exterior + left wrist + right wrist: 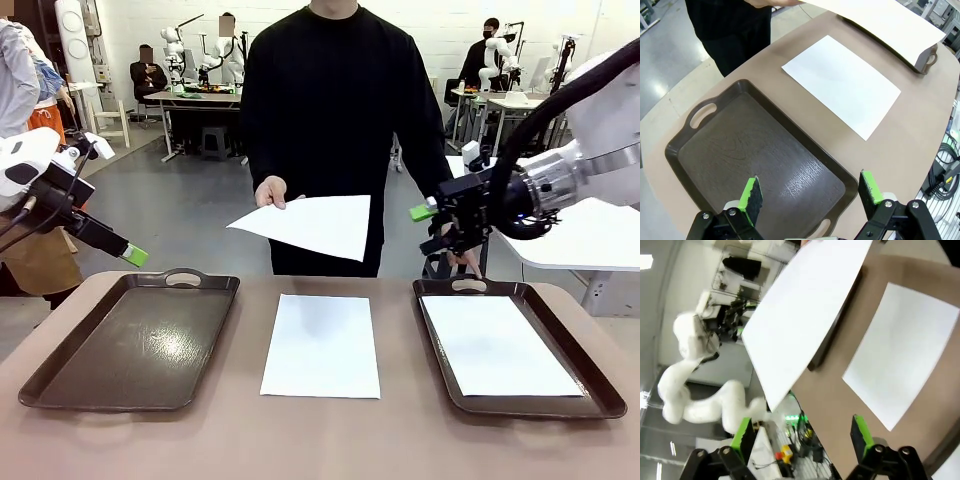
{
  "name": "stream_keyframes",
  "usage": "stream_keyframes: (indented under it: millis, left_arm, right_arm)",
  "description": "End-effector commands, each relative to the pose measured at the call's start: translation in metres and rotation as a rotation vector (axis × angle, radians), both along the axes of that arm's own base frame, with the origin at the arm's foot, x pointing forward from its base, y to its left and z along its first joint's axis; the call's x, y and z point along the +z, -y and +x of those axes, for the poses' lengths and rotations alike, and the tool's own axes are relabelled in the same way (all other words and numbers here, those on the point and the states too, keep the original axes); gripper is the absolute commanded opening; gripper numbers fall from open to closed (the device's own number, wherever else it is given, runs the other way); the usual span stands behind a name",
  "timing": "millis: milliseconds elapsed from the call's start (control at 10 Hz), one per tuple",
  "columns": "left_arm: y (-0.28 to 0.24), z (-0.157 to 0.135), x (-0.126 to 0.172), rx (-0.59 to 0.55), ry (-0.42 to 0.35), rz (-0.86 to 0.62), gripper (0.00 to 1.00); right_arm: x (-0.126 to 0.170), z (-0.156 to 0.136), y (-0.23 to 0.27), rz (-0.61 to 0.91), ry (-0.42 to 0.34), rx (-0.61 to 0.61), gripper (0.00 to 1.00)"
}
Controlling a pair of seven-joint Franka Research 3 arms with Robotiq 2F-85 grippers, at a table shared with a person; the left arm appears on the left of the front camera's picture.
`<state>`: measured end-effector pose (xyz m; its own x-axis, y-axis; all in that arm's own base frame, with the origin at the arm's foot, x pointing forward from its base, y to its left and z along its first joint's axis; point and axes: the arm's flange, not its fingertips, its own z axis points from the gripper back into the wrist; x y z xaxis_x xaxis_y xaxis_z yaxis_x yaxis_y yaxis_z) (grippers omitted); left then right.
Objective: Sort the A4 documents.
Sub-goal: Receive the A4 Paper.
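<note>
A person in black holds an A4 sheet (pixel 310 225) in one hand (pixel 270 192) over the brown table (pixel 320 440). A second sheet (pixel 322 345) lies between the left tray (pixel 130 345) and the right tray (pixel 600 385), which holds a third sheet (pixel 495 345). The left gripper (pixel 133 255) and right gripper (pixel 430 228) hang in the air.

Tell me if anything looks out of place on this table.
Nothing is damaged or spilled. One sheet lies on the bare table between the left tray and right tray, not in either; a hand holds another sheet in midair.

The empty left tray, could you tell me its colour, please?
Dark brown: the tray shows best in the left wrist view.
</note>
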<state>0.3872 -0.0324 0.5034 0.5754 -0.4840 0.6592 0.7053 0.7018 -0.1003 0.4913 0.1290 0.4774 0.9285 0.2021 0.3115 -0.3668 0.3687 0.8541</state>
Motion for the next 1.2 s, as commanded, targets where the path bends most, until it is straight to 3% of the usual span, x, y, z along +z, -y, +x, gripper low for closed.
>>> stream_keyframes:
  millis: [0,600,1100]
  left_arm:
    - [-0.003,0.001,-0.002,-0.015,0.008,-0.011,1.00]
    - [-0.003,0.001,-0.002,-0.015,0.008,-0.011,1.00]
    - [-0.003,0.001,-0.002,-0.015,0.008,-0.011,1.00]
  right_arm:
    - [-0.010,0.011,-0.028,0.043,-0.046,-0.084,1.00]
    - [-0.041,0.040,-0.073,0.202,-0.215,-0.195,1.00]
    - [-0.057,0.056,-0.091,0.238,-0.262,-0.287,1.00]
